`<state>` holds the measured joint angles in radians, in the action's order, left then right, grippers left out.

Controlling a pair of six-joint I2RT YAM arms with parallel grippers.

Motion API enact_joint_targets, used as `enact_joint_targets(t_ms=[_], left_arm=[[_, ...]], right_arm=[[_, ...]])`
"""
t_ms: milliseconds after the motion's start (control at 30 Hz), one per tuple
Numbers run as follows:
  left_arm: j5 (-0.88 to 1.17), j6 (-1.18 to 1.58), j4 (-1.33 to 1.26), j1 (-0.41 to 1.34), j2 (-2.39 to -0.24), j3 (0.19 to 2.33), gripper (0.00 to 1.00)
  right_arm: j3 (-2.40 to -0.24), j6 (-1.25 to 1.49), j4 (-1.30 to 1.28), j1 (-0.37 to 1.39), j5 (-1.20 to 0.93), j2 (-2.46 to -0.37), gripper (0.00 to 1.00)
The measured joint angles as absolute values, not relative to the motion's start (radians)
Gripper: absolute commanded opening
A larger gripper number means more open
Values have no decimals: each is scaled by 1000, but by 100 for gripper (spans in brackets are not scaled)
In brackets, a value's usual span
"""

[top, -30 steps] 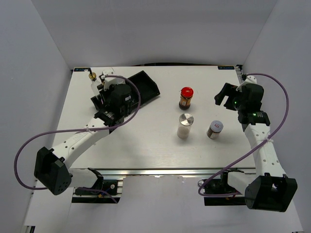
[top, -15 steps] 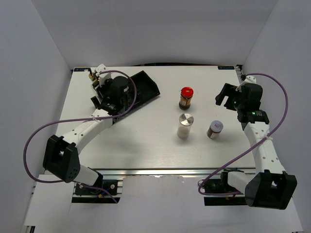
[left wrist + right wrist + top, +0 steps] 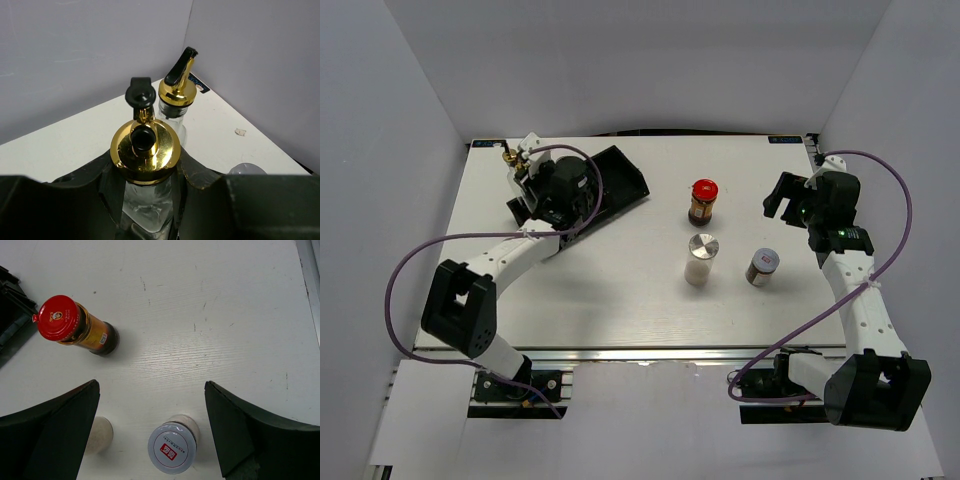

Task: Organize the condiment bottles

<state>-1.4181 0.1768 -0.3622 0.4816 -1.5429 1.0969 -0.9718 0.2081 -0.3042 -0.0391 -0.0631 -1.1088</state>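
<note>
My left gripper [image 3: 147, 200] is shut on a clear glass bottle with a gold spout [image 3: 145, 145]. A second gold-spouted bottle [image 3: 176, 90] stands just behind it. In the top view this gripper [image 3: 527, 170] is at the back left, with two gold spouts [image 3: 507, 157] showing beside it. My right gripper [image 3: 151, 385] is open and empty, hovering above the table at the right [image 3: 788, 198]. Below it stand a red-lidded dark jar [image 3: 65, 322], a silver-lidded brown jar [image 3: 172, 450] and a white shaker [image 3: 100, 435]. The shaker peeks out beside my right gripper's left finger.
A black compartmented tray [image 3: 620, 178] lies at the back left, partly under my left arm. In the top view the red-lidded jar [image 3: 704, 200], the shaker [image 3: 701, 258] and the brown jar [image 3: 762, 266] stand at centre right. White walls enclose the table.
My left arm has swung its elbow inward and its gripper has edged toward the back left corner. The right arm and the three middle containers have not moved.
</note>
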Motion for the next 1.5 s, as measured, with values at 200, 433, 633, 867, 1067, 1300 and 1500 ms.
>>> enact_joint_targets(t_ms=[200, 433, 633, 867, 1067, 1300, 1500], left_arm=[[-1424, 220, -371, 474, -1569, 1072, 20], [-1421, 296, -337, 472, -1574, 1069, 88], [-1396, 376, -230, 470, -1554, 1073, 98], [-1298, 468, 5, 470, -1470, 1080, 98], [-1160, 484, 121, 470, -1291, 1084, 98], [-956, 487, 226, 470, -1131, 1109, 98], [-624, 430, 197, 468, -988, 1101, 98]], right_arm=[[-972, 205, -303, -39, -68, -1109, 89], [-971, 205, -302, -39, -75, -1106, 89], [-971, 205, -296, -39, -78, -1106, 89], [-971, 206, -297, -39, -102, -1106, 89], [-971, 206, -297, -39, -117, -1106, 89], [-971, 211, -306, -39, -122, -1106, 89], [-971, 231, -321, -39, -123, -1106, 90]])
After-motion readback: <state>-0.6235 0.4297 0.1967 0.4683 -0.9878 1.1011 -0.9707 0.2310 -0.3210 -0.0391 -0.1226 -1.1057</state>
